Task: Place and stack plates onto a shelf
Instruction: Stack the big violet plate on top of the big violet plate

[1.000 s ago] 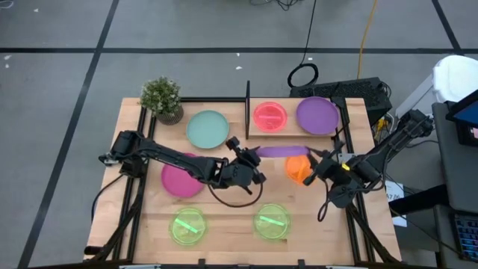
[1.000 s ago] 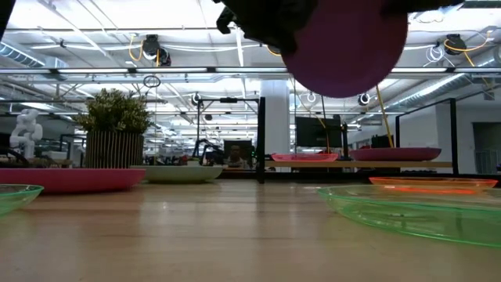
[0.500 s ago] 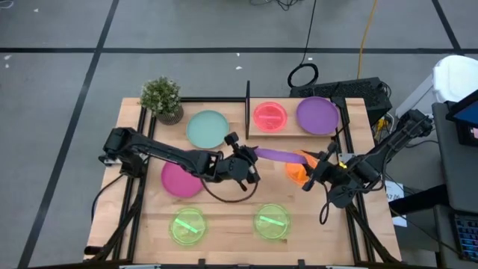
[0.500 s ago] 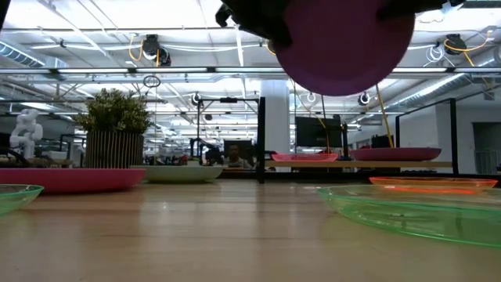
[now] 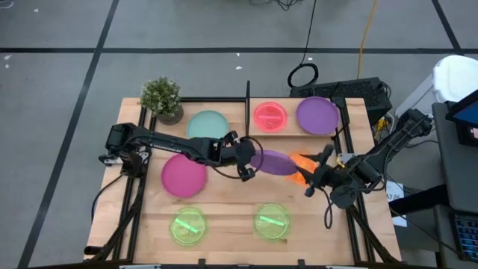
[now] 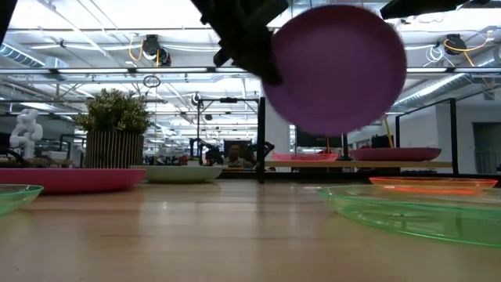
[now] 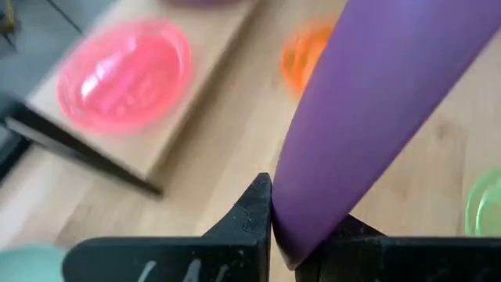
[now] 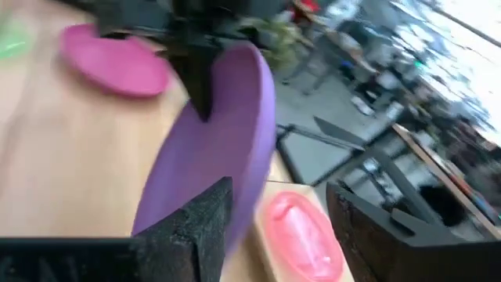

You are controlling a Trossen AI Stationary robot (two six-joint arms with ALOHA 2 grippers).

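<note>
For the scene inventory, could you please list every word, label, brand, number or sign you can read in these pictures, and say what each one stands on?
None: no readable text shows in any view.
The plates, including the purple plate held in the left hand, are plain.
The shelf and the plant pot bear no label.
Pale marks on the left hand's fingers in the left wrist view are not legible.
Any signs in the room behind the table are too small to read.

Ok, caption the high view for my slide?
Left tool holds purple plate by its rim; right tool open beside it.
</note>
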